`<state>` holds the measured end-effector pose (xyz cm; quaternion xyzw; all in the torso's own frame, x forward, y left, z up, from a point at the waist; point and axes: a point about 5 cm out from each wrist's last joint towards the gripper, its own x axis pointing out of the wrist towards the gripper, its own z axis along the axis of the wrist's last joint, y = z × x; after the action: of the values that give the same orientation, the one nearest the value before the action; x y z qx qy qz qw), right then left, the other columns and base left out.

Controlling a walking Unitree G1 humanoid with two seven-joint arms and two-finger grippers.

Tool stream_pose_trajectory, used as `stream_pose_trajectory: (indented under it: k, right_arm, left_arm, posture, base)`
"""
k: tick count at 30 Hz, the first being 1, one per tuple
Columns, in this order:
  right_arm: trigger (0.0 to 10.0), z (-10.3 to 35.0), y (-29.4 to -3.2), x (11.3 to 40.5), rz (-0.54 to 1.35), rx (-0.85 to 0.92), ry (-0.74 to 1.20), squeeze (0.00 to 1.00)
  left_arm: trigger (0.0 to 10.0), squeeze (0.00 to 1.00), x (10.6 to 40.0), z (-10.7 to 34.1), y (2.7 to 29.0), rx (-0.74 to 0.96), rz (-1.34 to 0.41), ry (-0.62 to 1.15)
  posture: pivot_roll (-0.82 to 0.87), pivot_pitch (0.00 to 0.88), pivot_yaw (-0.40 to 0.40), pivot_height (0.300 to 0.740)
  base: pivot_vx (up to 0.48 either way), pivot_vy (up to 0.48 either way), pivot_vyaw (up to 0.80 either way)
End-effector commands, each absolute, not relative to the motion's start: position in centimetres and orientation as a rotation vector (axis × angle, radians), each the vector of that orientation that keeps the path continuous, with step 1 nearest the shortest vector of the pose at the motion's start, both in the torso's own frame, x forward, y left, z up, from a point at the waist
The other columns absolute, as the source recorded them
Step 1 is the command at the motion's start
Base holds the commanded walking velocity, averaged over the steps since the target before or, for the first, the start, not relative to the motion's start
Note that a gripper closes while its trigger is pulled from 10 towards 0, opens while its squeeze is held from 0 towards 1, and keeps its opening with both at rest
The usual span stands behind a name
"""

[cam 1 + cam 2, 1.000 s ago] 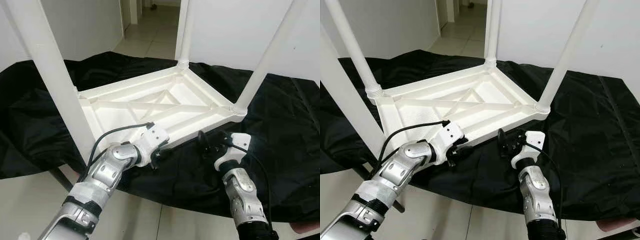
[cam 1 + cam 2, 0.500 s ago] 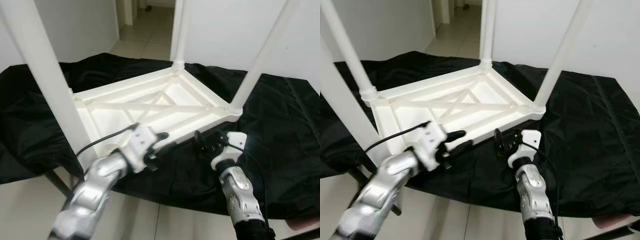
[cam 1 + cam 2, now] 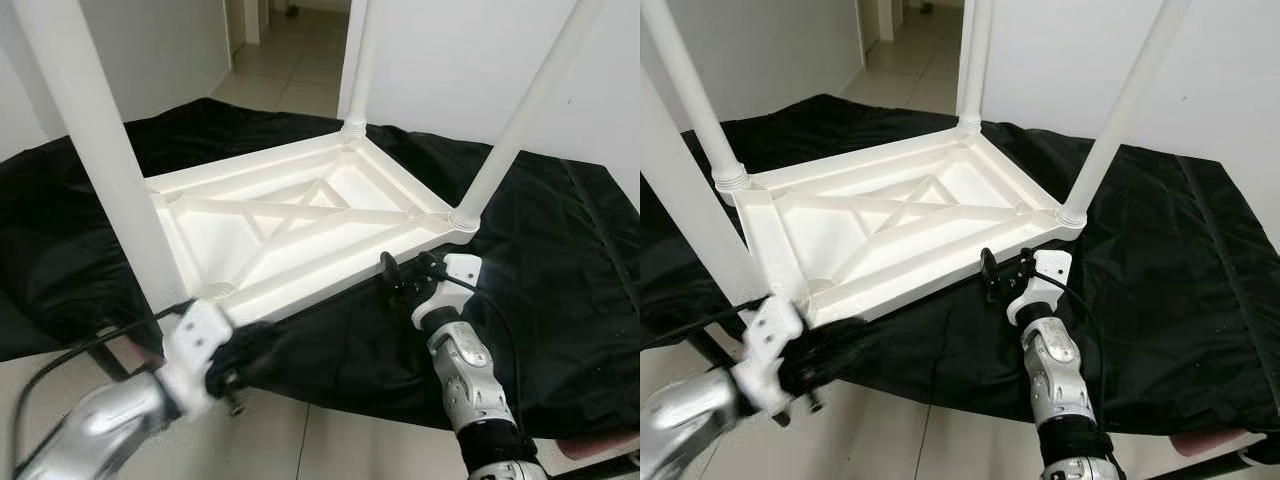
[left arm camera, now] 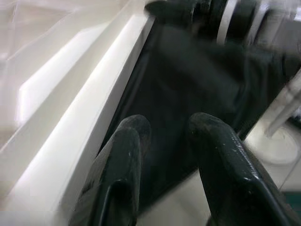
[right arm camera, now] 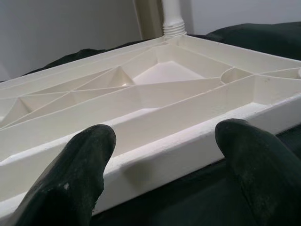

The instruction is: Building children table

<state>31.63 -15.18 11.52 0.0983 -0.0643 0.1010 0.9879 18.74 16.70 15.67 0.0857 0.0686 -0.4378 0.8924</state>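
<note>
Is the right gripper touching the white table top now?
Apart. In the right wrist view the two black fingers are open and stand short of the near rim of the upturned table top, with a gap to the rim.

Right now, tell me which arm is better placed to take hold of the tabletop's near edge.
Right. The right gripper is open, up at the near rim of the upside-down white tabletop, which its wrist view shows between its fingers. The left gripper hangs higher, off the near left corner over the black cloth's edge.
</note>
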Motion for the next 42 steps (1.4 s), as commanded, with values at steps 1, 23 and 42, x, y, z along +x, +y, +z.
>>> stream_pose_trajectory:
  k: [1,23,42]
  right_arm:
    - [10.0,11.5,-15.1,31.8,0.213,0.192,-0.131,0.00]
    - [10.0,11.5,-14.3,32.5,0.253,0.201,-0.132,0.00]
    - [10.0,11.3,-13.8,31.8,0.180,0.232,-0.135,0.00]
  left_arm:
    - [10.0,0.00,17.6,16.2,16.9,0.185,-1.087,0.166]
    - [10.0,0.00,16.9,21.2,29.5,0.415,-0.572,0.338]
    - [10.0,0.00,25.8,19.8,25.3,0.325,-0.335,0.040]
  posture:
    - [0.14,0.045,-0.090,0.740]
    - [0.18,0.086,-0.111,0.740]
    - [0.10,0.071,-0.097,0.740]
  base:
    - [0.000,0.000,0.00]
    - [0.000,0.000,0.00]
    - [0.000,0.000,0.00]
